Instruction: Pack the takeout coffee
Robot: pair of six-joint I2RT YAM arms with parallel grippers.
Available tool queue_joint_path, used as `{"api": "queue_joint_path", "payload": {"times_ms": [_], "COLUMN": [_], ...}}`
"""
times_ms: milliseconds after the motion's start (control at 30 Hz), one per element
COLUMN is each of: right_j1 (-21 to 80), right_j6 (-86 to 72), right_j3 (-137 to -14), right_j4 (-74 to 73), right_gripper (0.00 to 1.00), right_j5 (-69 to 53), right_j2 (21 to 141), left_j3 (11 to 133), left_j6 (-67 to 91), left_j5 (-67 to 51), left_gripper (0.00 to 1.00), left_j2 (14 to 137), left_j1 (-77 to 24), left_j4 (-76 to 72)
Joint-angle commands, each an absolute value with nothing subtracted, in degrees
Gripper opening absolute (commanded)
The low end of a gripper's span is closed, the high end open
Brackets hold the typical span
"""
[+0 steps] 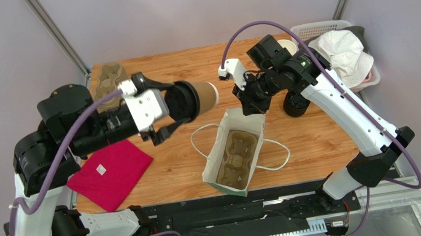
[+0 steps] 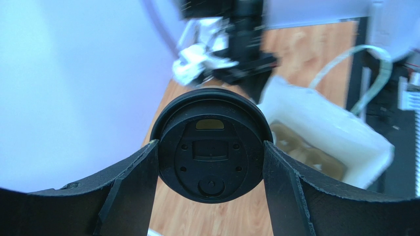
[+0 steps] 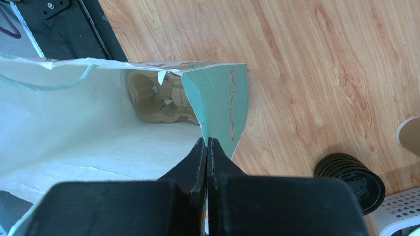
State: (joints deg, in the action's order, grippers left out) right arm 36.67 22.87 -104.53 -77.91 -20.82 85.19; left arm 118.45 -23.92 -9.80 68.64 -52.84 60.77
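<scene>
Both claws clamp down, left claw (image 2: 211,147) on the sideways takeout coffee (image 1: 202,96), right claw (image 3: 208,142) on the rim of the paper bag (image 1: 214,156); one slip there could fold the mouth shut.

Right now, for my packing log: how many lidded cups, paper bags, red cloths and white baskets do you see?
Lidded cup: 1
Paper bag: 1
Red cloth: 1
White basket: 1
Total: 4
</scene>
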Motion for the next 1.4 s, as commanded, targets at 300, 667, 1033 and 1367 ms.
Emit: {"api": "queue_joint_path", "payload": {"times_ms": [300, 667, 1033, 1367], "right_j1": [38.0, 41.3, 41.3, 41.4], "right_j6": [21.8, 22.1, 21.5, 23.4], "right_j3": [-107.8, -104.2, -101.5, -99.0], "right_j4": [-76.2, -75.8, -75.0, -74.4], "right_gripper": [0.00, 0.00, 0.00, 0.00], "right_j5": [-24.3, -24.3, -27.8, -33.1], "right_j2": [81.9, 78.1, 77.5, 75.3], "left_j3": [103.8, 94.2, 92.1, 81.4], "left_j6": [-45.7, -50.5, -47.1, -47.7], "left_j5": [7.9, 16.5, 18.5, 20.5], "left_gripper": [0.00, 0.00, 0.00, 0.00], "left_j2": [72.7, 76.3, 82.0, 81.3], "left_j1": [-83.5, -87.6, -88.1, -88.1], "left_j4": [59.2, 58.3, 57.0, 45.5]}}
